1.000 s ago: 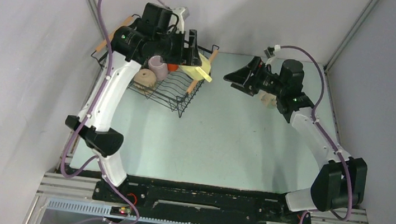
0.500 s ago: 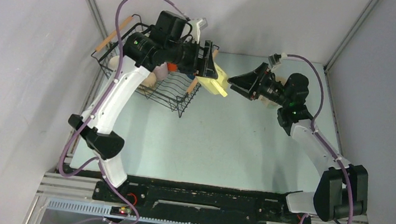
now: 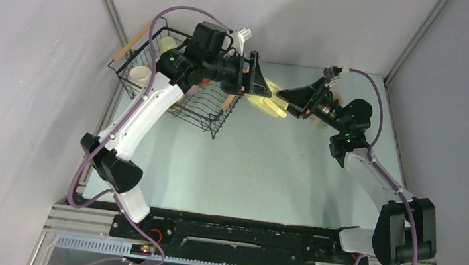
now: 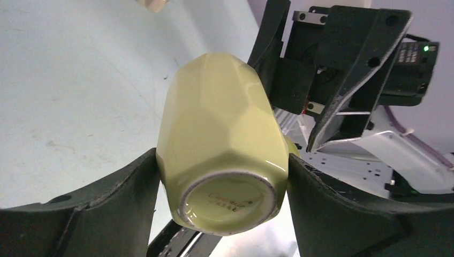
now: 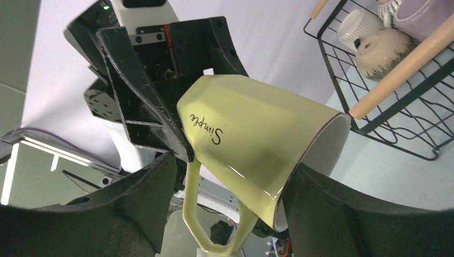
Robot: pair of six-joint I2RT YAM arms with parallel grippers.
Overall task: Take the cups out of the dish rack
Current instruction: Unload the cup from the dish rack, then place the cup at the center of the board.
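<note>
A yellow-green cup hangs in the air between both arms, just right of the dish rack. My left gripper is shut on the cup near its base. My right gripper straddles the rim end of the cup. Its right finger meets the rim, and a thin gap separates the left finger from the handle. In the rack lie a ribbed white cup, a beige one and a mauve one.
A cream cup stands on the table beneath my right wrist. The rack's wooden handle runs close beside the held cup. Grey walls close in the table on the left, back and right.
My left arm carried the yellow-green cup rightward out of the rack. My right arm shifted only a little, and its jaws have narrowed around the rim end.
</note>
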